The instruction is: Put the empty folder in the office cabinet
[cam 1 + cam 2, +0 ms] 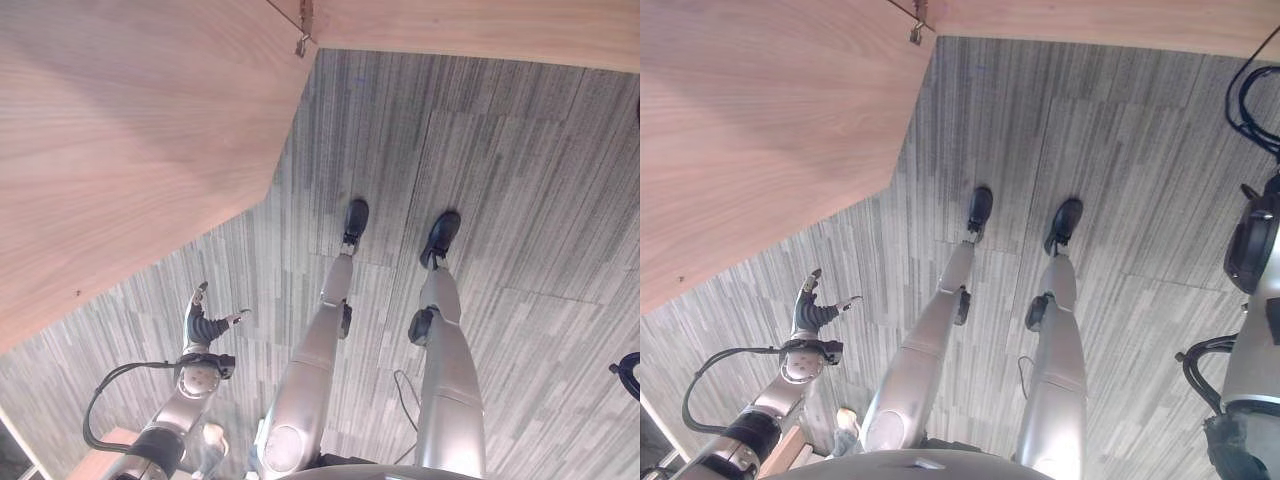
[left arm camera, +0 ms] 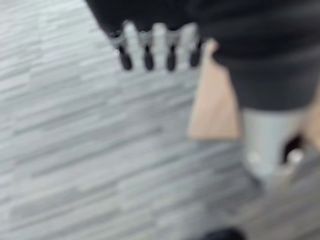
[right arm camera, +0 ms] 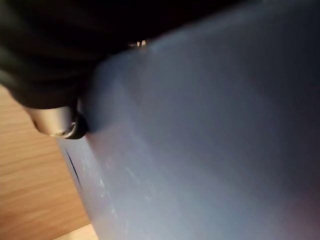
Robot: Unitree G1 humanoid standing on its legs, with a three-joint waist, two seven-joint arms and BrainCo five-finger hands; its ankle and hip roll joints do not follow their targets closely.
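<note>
The left hand (image 1: 205,322) hung with fingers straight and relaxed above the grey carpet (image 1: 520,180), beside a wooden cabinet (image 1: 120,150). In the right wrist view, the right hand (image 3: 55,120) pressed a thumb against a pale blue folder (image 3: 210,150); its fingers were hidden, so its grip could not be told.

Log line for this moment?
left hand: open, over floor | right hand: against pale blue folder, grip unclear | wooden cabinet: ahead-left
</note>
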